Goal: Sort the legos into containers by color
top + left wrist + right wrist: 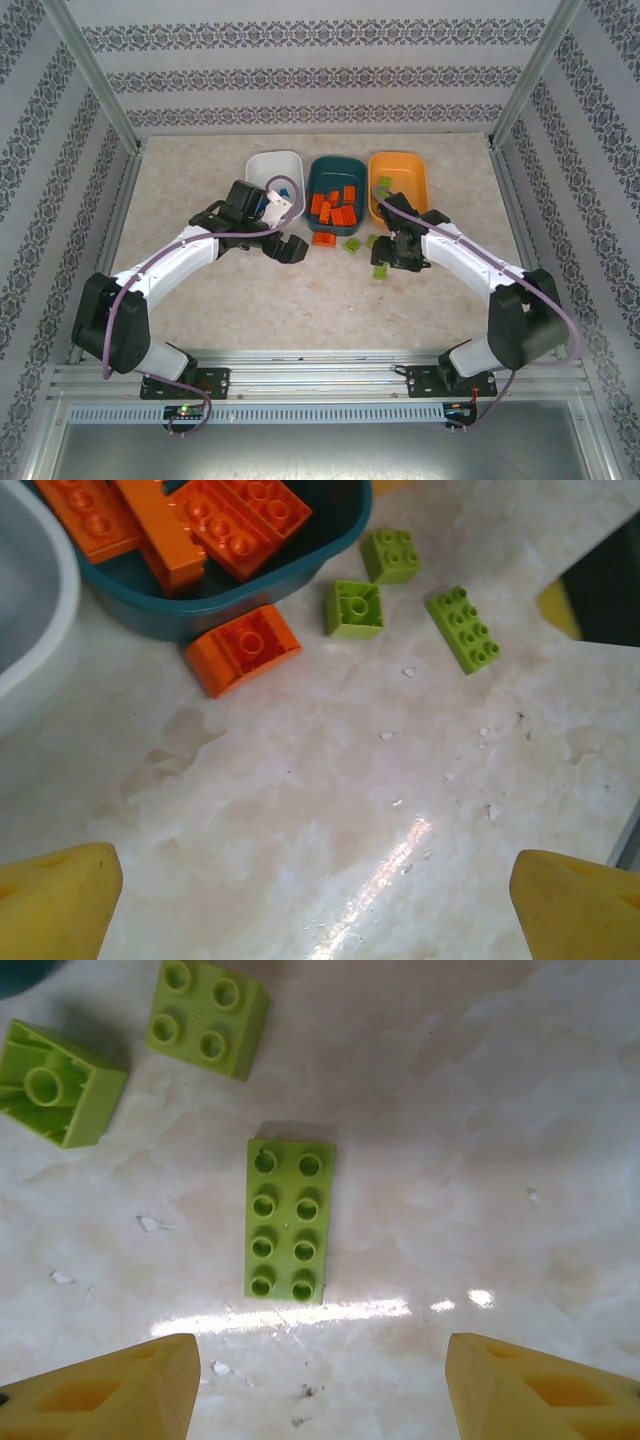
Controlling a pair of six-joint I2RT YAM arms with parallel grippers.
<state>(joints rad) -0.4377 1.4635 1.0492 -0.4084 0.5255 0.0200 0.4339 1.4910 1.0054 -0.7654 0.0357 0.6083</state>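
Bare table lies open on both long sides of the long green brick, between the right tool's spread fingers. A square green brick and an overturned green brick crowd its far-left end.

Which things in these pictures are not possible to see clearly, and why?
White tray: top view, the left arm covers its near half; left wrist view, the left edge cuts it. Contents unclear.
Orange legos in the teal tray: left wrist view, the top edge cuts them; no count possible.
Dark shape: left wrist view, cut by the right edge; unidentified.
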